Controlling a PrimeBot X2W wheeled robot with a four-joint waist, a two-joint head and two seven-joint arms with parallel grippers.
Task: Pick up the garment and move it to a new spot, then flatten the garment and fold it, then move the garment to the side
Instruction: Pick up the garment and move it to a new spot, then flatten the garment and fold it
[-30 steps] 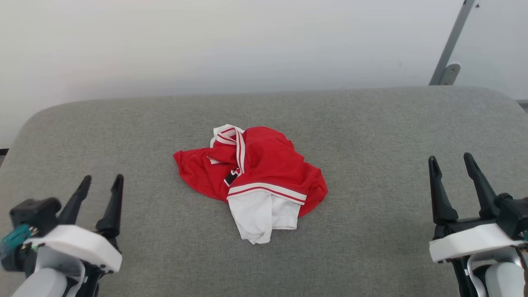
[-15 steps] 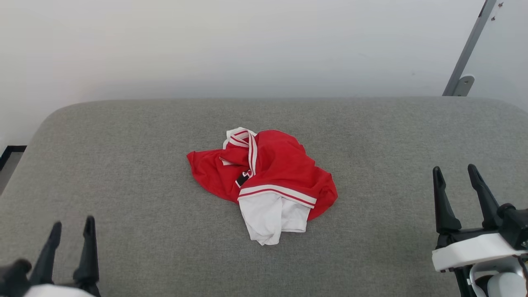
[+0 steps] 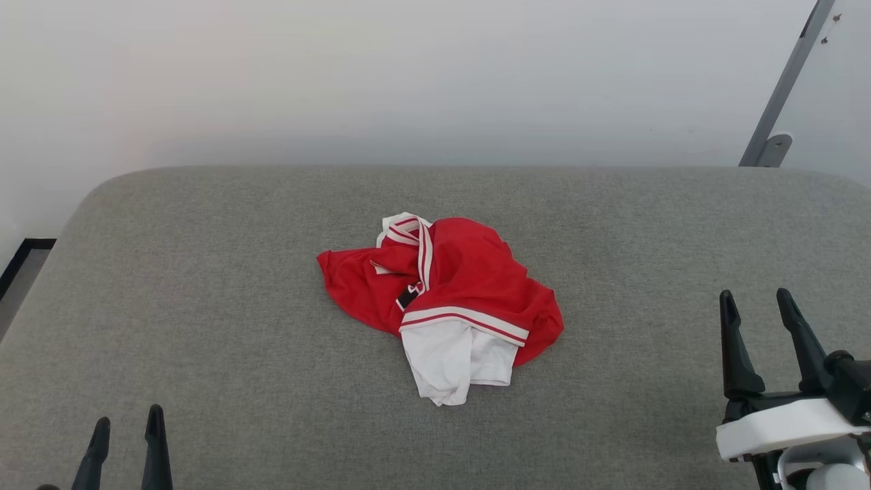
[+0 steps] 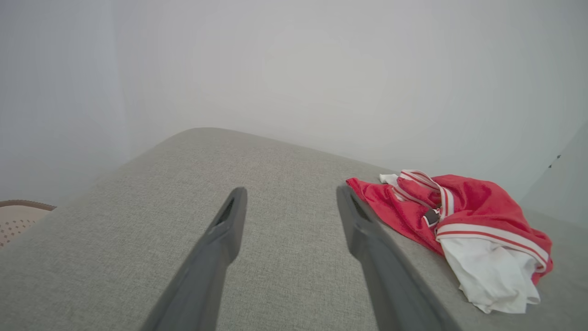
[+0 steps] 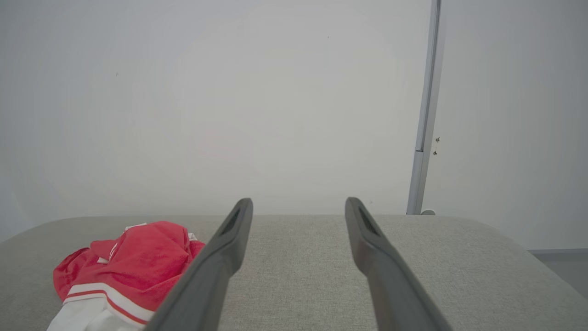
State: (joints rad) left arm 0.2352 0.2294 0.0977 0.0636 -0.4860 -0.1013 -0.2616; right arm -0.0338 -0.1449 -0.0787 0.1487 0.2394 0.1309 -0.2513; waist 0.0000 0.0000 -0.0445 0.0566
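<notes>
Red T-shirt crumpled on grey cushion | step: pickup not begun | left gripper, right gripper both spread wide, empty | next: reach in, pinch a fold

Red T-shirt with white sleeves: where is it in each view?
Head view: the crumpled red T-shirt with white sleeves lies mid-picture on the grey fabric surface.
Left wrist view: right side, lower half.
Right wrist view: bottom left corner.
Shared landmark: its white sleeve with striped band, nearest the robot.
</notes>
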